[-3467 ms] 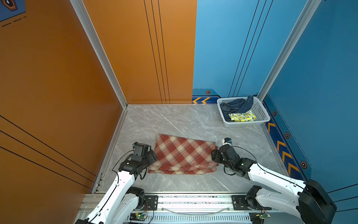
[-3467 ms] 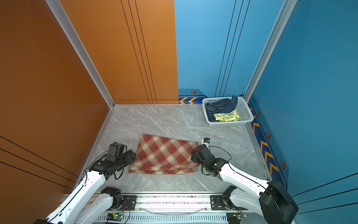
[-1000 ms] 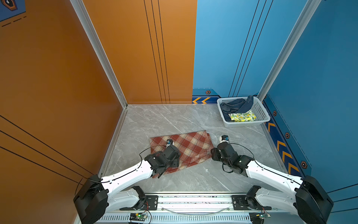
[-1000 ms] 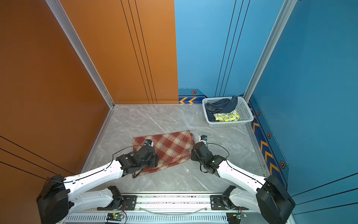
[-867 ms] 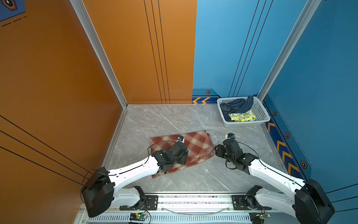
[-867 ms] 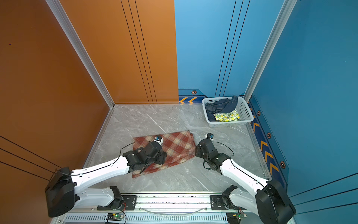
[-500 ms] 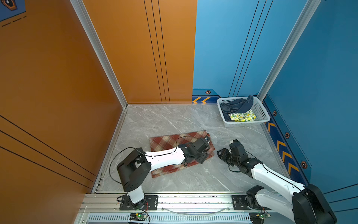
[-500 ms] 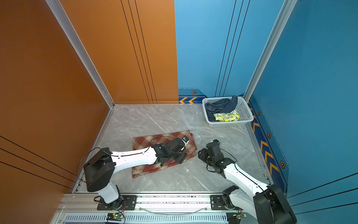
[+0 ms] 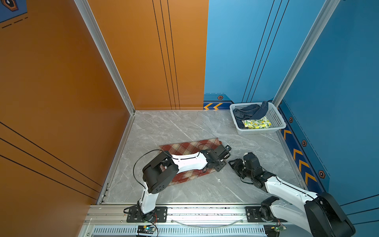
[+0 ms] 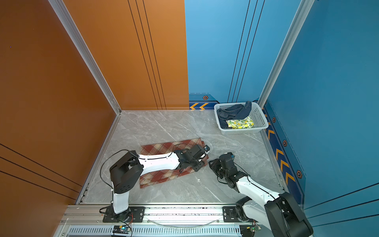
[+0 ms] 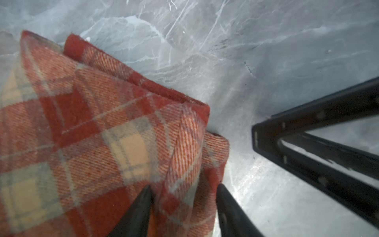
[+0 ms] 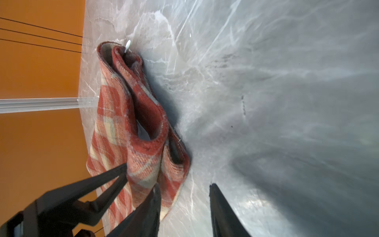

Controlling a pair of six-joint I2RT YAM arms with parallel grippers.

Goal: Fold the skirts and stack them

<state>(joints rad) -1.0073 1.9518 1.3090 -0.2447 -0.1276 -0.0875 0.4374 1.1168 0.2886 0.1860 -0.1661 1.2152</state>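
Observation:
The red-and-cream plaid skirt (image 9: 184,146) lies folded on the marble floor, partly hidden under my left arm in both top views. At its right end my left gripper (image 11: 184,192) is closing on a raised fold of the plaid cloth (image 11: 123,143); one finger sits on top and the other at the cloth's edge. Just right of that end, my right gripper (image 12: 184,188) hovers open with the skirt's edge and bare floor between its fingers, one fingertip (image 12: 155,192) beside the skirt's corner. The dark blue denim skirt (image 9: 248,112) and the lemon-print skirt (image 9: 257,123) lie in the basket.
The white perforated basket (image 9: 258,131) stands at the back right corner against the blue wall. Orange walls close the left and back sides. The metal rail (image 9: 184,213) carrying both arm bases runs along the front edge.
My left arm has swept right across the plaid skirt to the right end, and its jaws have narrowed. The right gripper has stayed beside the cloth's right end.

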